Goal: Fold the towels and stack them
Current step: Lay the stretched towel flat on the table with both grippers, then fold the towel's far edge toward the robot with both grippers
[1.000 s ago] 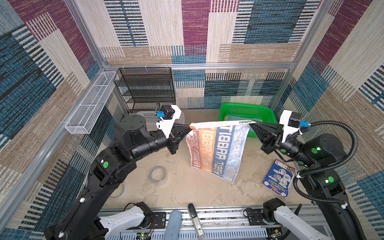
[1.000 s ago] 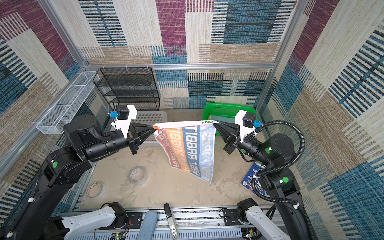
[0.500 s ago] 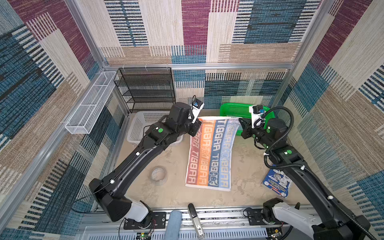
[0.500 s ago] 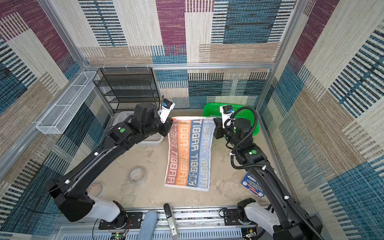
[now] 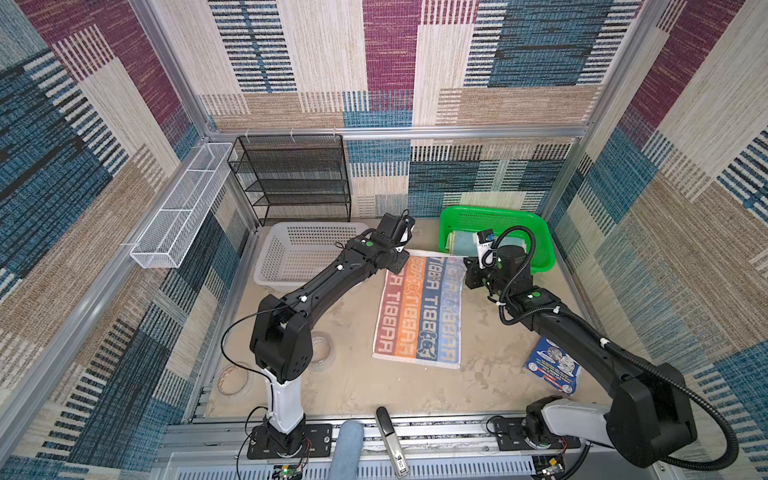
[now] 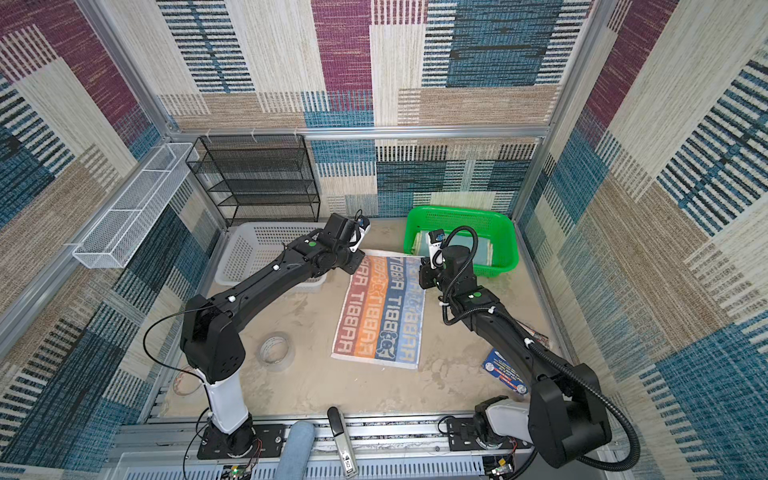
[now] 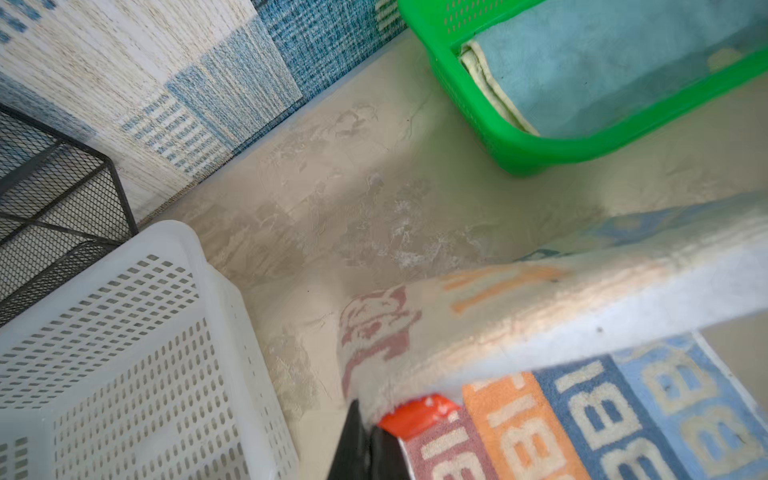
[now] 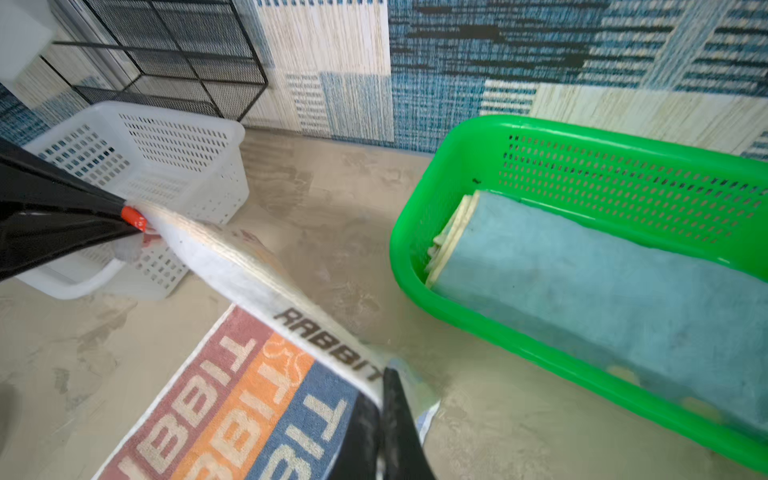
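The striped "RABBIT" towel [image 5: 419, 316] [image 6: 382, 311] lies lengthwise in the middle of the table, its far edge lifted a little. My left gripper [image 5: 404, 254] [image 7: 370, 419] is shut on the towel's far left corner. My right gripper [image 5: 468, 266] [image 8: 382, 386] is shut on the far right corner, by the "RABBIT" hem [image 8: 328, 345]. In the right wrist view the left gripper [image 8: 133, 218] shows pinching its corner. A folded teal and pale yellow towel [image 5: 461, 243] [image 8: 582, 282] lies in the green basket [image 5: 494, 212] [image 6: 457, 210] just beyond.
A white plastic basket [image 5: 299, 253] [image 7: 124, 353] stands at the back left, a black mesh shelf [image 5: 291, 178] behind it. A white wire tray [image 5: 178, 208] hangs on the left wall. Tape rolls [image 6: 276, 349] [image 5: 232, 376] lie front left, a blue packet [image 5: 555, 370] front right.
A second ago the towel hung in the air between both grippers. Both arms have carried it toward the back and down, and it now lies spread on the table, corners still pinched.
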`<state>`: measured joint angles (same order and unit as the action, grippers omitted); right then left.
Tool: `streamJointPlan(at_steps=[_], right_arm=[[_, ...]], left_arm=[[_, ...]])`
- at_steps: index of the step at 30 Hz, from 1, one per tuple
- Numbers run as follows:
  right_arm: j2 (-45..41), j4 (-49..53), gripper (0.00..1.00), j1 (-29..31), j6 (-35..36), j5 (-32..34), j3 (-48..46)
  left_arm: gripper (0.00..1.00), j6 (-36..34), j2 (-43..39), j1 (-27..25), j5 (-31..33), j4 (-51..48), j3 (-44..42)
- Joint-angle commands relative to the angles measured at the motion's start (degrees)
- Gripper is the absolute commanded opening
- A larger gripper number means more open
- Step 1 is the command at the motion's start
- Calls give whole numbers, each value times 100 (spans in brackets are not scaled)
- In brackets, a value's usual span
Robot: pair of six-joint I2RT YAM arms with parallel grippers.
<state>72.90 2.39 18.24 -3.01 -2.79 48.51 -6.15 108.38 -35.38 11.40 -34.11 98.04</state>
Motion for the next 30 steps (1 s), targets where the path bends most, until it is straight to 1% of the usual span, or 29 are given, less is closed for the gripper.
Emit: streamJointPlan(at_steps=[1,7,13,18,21,26,30], right_arm=[[29,-170,0,-14,-189,159,-103],[-225,190,0,-13,-411,-289,-397],[-751,695,0,-14,-507,-909,-753],[-1260,988,0,-15,-667,-1511,-1022],[-1591,1030,0,-12,-837,-1848,-1252],[-2126,856,0,-12,-1352,-2191,-1820],[-2332,754,0,-5,-1630,-2462,-2262]], left_arm=[[0,43,-91,31,66,-106,-93],[0,87,-596,31,-218,-263,-617],[0,476,-1121,24,-596,-455,-1237],[0,750,-1445,-2,-1197,-539,-1759],[0,882,-1529,-46,-1440,-610,-1998],[0,1080,-1420,-91,-1531,-813,-2118],[0,1155,-1321,-209,-1538,-859,-2233]])
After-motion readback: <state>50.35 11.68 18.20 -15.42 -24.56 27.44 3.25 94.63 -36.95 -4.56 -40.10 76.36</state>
